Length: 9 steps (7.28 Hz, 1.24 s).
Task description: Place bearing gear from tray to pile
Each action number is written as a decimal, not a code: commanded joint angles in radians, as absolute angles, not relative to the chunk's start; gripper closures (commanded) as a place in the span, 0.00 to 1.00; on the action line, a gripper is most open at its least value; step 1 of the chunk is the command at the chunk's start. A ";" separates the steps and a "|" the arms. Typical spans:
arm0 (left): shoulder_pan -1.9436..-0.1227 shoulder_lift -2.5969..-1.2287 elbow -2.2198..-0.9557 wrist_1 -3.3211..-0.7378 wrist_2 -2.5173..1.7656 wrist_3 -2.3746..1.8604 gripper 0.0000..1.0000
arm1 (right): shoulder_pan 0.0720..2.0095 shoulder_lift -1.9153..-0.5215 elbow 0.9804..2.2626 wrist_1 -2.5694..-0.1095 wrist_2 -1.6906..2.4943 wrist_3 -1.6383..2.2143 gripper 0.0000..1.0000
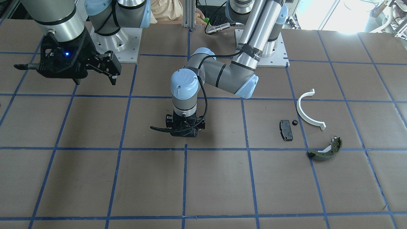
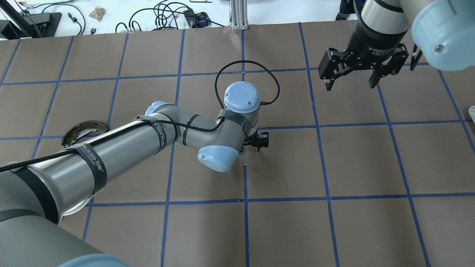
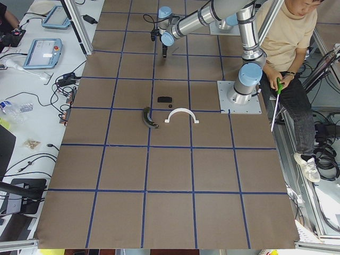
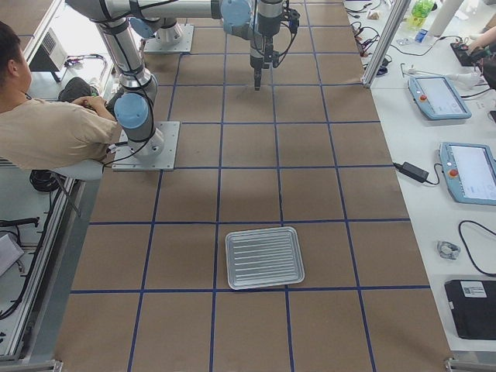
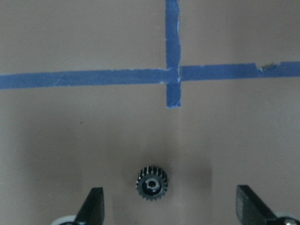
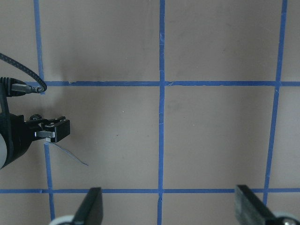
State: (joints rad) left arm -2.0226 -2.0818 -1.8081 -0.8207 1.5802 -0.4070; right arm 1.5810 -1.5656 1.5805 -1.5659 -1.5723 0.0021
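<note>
A small black toothed gear (image 5: 151,184) lies on the brown table paper, just below a blue tape crossing. My left gripper (image 5: 168,190) is open with its fingers on either side of the gear, low over mid-table (image 1: 186,133) (image 2: 259,140). The pile lies apart, toward my left: a black pad (image 1: 286,129), a white half-ring (image 1: 308,111), an olive curved shoe (image 1: 326,149) and a tiny black part (image 1: 294,122). My right gripper (image 2: 350,81) is open and empty, held high. The silver tray (image 4: 263,257) appears whole only in the exterior right view.
Blue tape lines grid the brown table. A loose curl of tape (image 2: 256,168) sticks up near the left gripper. The left arm's wrist (image 2: 217,157) hangs over mid-table. A seated person (image 3: 289,58) is behind the robot bases.
</note>
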 commanded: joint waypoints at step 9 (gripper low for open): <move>-2.025 -2.062 -1.832 -0.815 1.585 -0.423 0.33 | 1.582 -1.585 1.615 -1.575 -1.572 0.000 0.00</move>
State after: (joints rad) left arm -2.0249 -2.0599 -1.8300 -0.8137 1.5838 -0.4230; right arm 1.5816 -1.5844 1.6137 -1.5747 -1.5723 0.0001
